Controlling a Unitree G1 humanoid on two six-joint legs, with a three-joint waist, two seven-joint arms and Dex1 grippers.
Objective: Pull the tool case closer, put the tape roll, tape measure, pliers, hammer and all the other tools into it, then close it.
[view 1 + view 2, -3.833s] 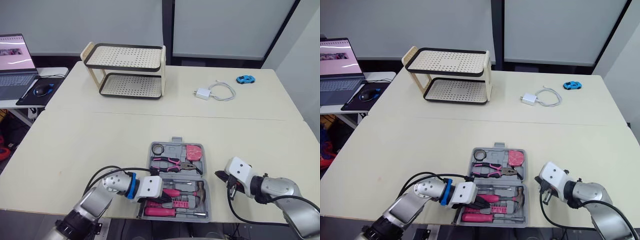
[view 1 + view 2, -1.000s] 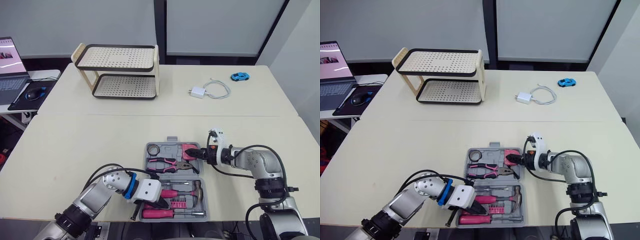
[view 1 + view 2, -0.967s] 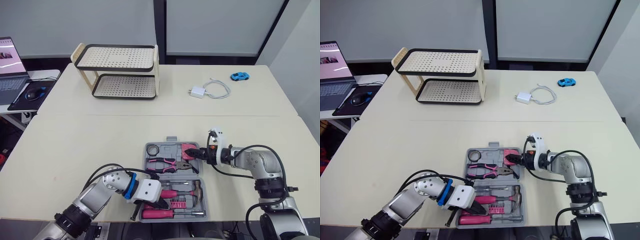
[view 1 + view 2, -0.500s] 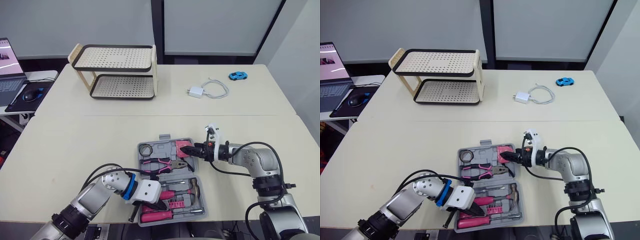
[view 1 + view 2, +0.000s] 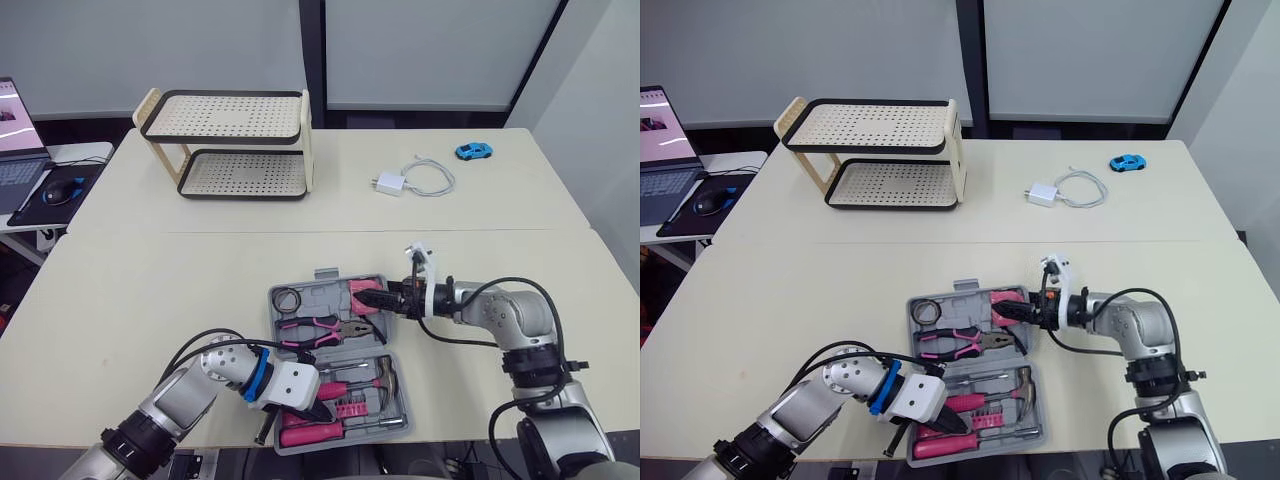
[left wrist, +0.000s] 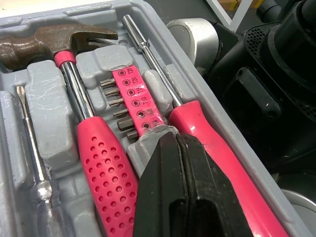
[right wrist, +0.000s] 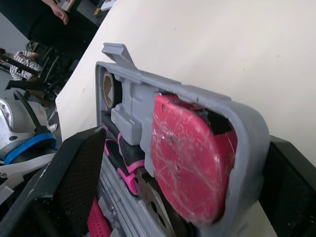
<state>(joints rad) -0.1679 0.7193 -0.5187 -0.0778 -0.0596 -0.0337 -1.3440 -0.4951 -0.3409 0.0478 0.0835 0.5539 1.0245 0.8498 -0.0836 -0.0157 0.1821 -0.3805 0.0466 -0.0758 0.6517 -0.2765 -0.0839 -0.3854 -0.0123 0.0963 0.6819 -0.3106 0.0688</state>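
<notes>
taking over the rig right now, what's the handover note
Left end effector: shut, tips down in the near half of the tool case, between the hammer and the pink screwdriver.
Right end effector: open, fingers straddling the far half's right corner, by the tape measure.
The case lies open near the front table edge. The far half also holds the tape roll and pliers.
Done: case pulled close, tools packed.
Left: withdraw the left end effector, fold the far half over, latch.
</notes>
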